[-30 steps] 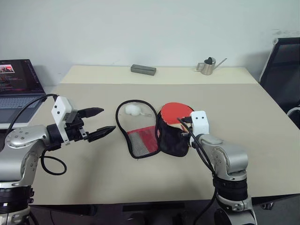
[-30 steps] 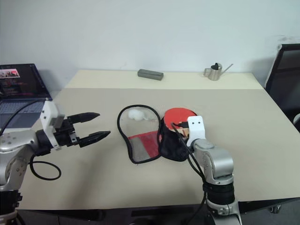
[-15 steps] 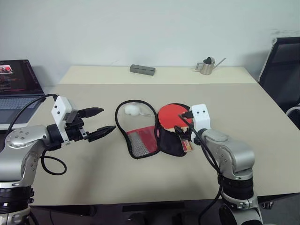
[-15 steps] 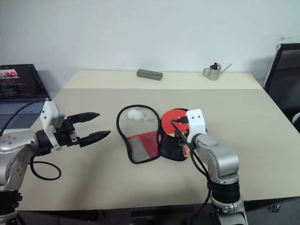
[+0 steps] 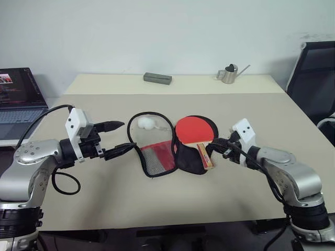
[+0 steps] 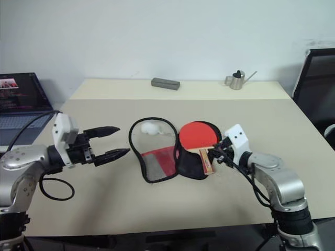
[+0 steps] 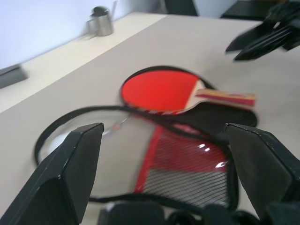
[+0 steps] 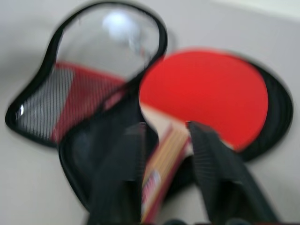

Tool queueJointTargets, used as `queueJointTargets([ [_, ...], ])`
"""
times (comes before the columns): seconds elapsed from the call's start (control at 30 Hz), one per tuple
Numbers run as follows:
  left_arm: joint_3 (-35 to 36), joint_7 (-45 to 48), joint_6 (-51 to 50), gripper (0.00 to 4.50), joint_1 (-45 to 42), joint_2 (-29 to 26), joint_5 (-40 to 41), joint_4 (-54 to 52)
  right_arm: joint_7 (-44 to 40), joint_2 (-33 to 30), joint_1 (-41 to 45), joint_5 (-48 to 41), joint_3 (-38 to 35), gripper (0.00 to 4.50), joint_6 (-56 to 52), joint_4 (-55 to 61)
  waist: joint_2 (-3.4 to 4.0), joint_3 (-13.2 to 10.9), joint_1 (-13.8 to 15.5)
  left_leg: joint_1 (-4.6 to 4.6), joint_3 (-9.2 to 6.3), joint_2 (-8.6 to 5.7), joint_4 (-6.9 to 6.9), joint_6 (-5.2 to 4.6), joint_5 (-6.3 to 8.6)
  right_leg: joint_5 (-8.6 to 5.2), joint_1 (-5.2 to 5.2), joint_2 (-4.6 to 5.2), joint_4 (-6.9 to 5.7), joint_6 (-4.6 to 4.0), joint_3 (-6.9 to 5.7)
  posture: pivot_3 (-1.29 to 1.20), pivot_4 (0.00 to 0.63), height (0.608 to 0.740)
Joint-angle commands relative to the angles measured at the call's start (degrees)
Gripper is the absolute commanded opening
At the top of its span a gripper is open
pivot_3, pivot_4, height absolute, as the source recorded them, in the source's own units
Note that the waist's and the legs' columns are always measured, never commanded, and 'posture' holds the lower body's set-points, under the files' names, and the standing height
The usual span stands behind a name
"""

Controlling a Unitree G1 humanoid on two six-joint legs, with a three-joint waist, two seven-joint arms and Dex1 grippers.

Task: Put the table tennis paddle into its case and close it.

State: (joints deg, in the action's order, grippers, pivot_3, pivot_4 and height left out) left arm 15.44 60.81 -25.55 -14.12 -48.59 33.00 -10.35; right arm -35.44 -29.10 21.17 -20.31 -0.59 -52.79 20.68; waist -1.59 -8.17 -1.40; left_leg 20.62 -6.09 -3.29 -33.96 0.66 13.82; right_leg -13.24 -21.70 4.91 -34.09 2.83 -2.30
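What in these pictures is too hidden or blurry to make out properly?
- Case: the half under the paddle is covered by the bat in both eye views.
- Right gripper: too small in the eye views, smeared in its wrist view; partly open, but how far, cannot tell.
- Laptop: cut off by the eye views' edge.
- Small white object inside the open flap: too small to identify.
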Motion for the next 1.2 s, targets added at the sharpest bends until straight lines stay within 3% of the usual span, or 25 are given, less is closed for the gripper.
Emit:
queueJointTargets([
  [0.03,0.79,0.41,0.07,4.5,-1.29,-0.98,1.0,-1.8,-2.41,-2.52,0.1,1.23,-0.6,0.05,6.43,-5.28,0.0,0.0,-0.01,-0.02,0.0,0.02,0.0,0.0,0.0,0.0,0.02,0.0,-0.01,0.0,-0.01,0.0,0.15,0.74],
  [0.37,0.2,0.95,-0.25,4.5,-0.61,-1.34,0.93,-3.42,-11.83,-7.45,-4.01,1.96,6.02,0.05,12.55,-8.75,-0.08,0.04,0.31,0.03,0.0,-0.01,0.0,0.0,0.01,-0.02,0.04,0.02,0.04,-0.03,-0.02,0.0,0.15,0.74],
  [0.73,-0.7,3.38,0.01,4.5,1.32,-2.11,0.75,-4.99,-11.4,-5.76,-2.94,7.04,10.38,0.05,17.65,-14.68,-0.08,0.03,0.85,0.01,0.0,-0.03,-0.01,0.0,0.0,-0.01,0.04,0.02,0.04,-0.03,0.0,0.0,0.15,0.74],
  [0.97,-0.95,8.65,-0.03,4.5,3.64,-5.91,1.0,-5.09,-12.54,-4.92,-1.51,5.63,9.98,0.05,16.3,-13.64,-0.01,-0.01,1.13,0.02,-0.01,-0.01,0.0,0.0,0.0,-0.07,0.02,0.02,0.03,-0.13,-0.01,0.0,0.15,0.74],
  [1.2,-0.94,9.14,0.69,4.5,3.53,-6.34,0.22,-4.41,-13.51,-5.13,-1.68,3.55,9.61,0.05,14.1,-11.94,-0.02,-0.01,1.36,0.01,-0.02,-0.02,0.0,0.0,0.0,-0.19,0.02,0.02,0.02,-0.33,-0.01,0.0,0.15,0.74],
])
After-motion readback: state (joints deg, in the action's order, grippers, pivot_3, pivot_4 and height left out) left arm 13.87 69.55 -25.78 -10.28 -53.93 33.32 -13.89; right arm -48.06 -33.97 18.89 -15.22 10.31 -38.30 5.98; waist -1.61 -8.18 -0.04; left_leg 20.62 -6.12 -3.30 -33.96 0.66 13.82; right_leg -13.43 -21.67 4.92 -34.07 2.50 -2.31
